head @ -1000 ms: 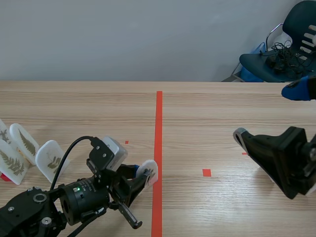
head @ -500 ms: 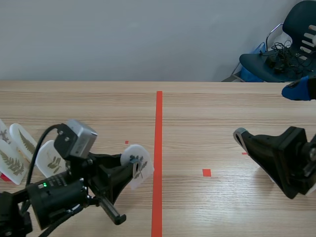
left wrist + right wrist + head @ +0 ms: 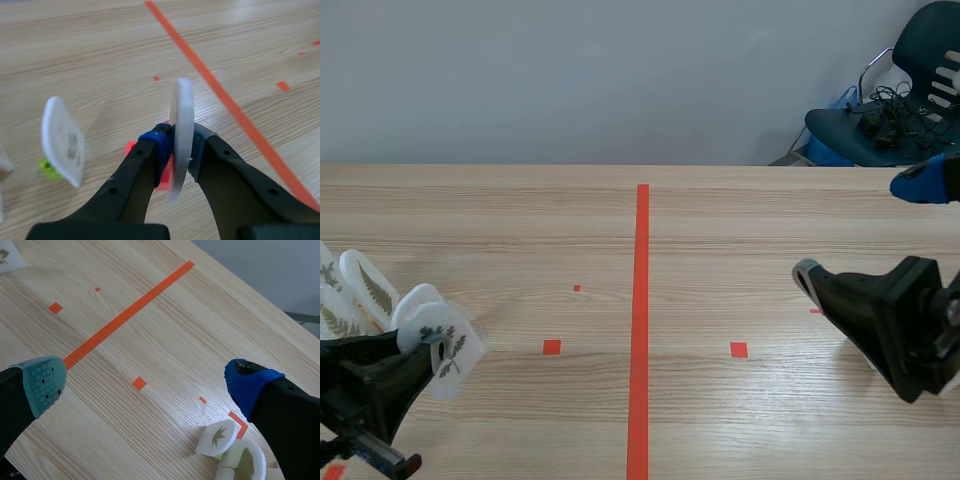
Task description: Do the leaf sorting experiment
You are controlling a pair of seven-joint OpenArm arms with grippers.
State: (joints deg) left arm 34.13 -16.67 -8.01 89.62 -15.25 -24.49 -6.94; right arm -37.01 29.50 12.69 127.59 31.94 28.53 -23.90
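Leaf disc (image 3: pixel 181 135), white and round, is clamped between the pads (image 3: pixel 156 145) of the left hand (image 3: pixel 415 365) near the table's (image 3: pixel 720 220) left edge, just beside a row of standing leaf cards (image 3: pixel 365 285). Past the centre tape line (image 3: pixel 640 300), toward the right edge, the right hand (image 3: pixel 147 382) hangs released, fingers (image 3: pixel 40 385) wide apart, with two leaf pieces (image 3: pixel 220 437) on the table below it.

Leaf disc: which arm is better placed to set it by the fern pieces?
Left: the left end effector grips the leaf disc beside the fern pieces; the right end effector sits open, far off.
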